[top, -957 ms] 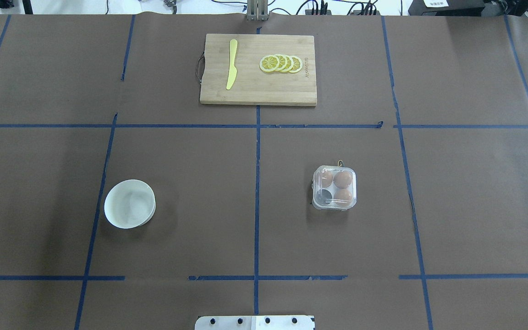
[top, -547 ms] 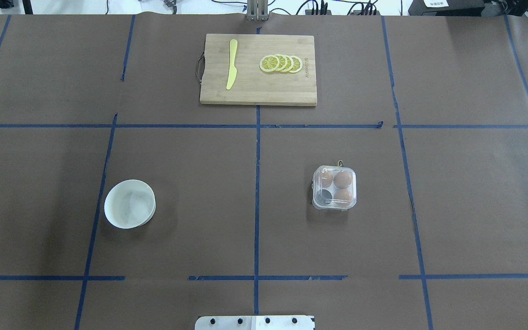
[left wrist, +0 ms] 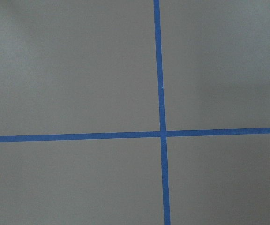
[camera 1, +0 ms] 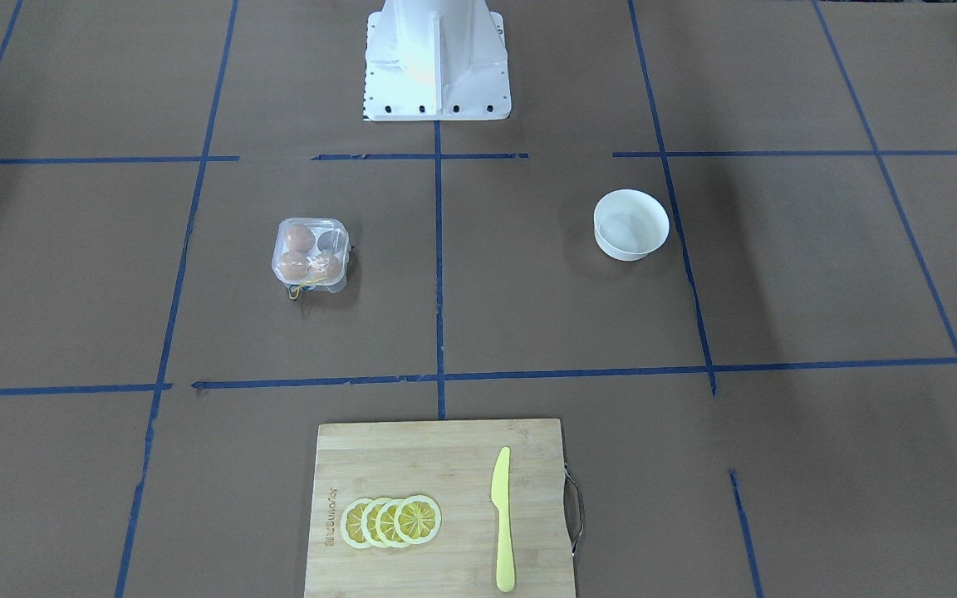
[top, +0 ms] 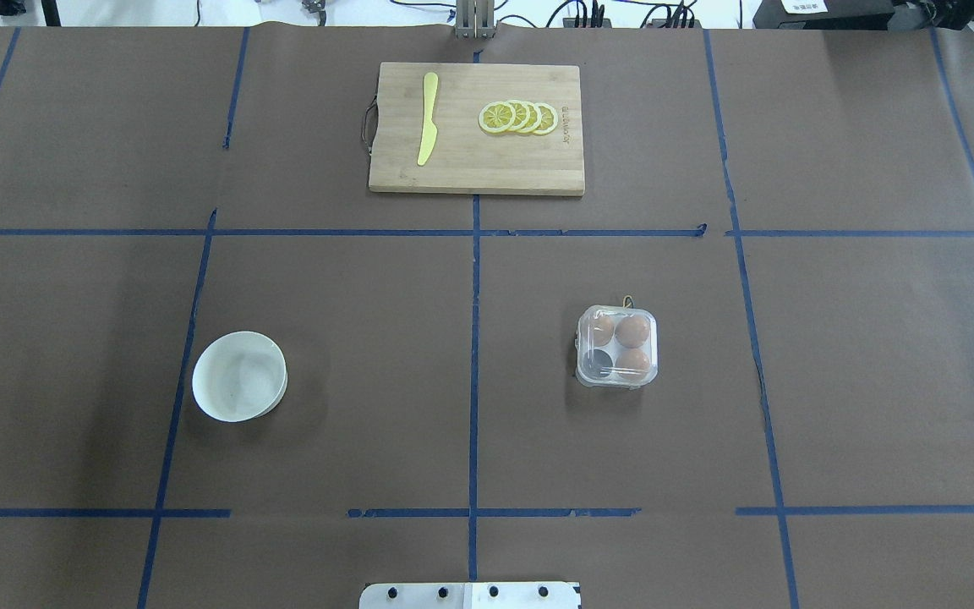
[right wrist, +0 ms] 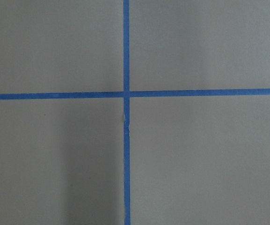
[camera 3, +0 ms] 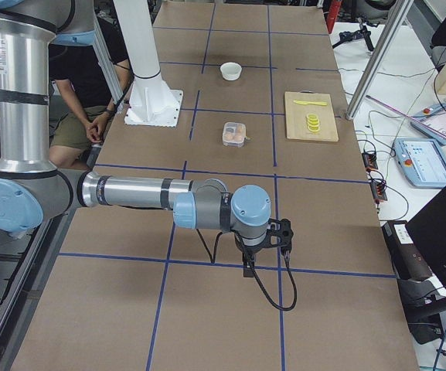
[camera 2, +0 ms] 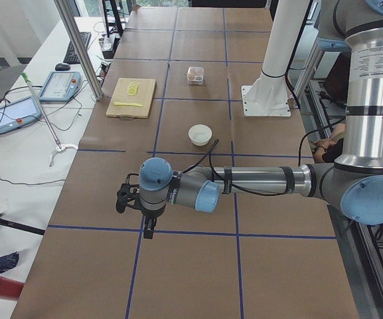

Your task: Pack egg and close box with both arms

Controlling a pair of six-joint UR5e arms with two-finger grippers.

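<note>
The box (top: 617,346) is a clear four-cell carton on the table's right half, with its lid down over the cells. It also shows in the front-facing view (camera 1: 311,253). Three orange-brown eggs sit inside, one of them the egg (top: 632,331) at the far right cell; the near left cell looks dark. A bit of yellow string (camera 1: 300,290) hangs at its far side. My left gripper (camera 2: 149,227) hangs above the table's left end, far from the box. My right gripper (camera 3: 247,265) hangs above the right end. I cannot tell whether either is open or shut.
A white bowl (top: 239,376) stands on the left half. A wooden cutting board (top: 470,173) lies at the far middle with a yellow knife (top: 428,118) and lemon slices (top: 519,117). The white pedestal base (camera 1: 435,62) is at the near edge. Blue tape lines grid the brown table.
</note>
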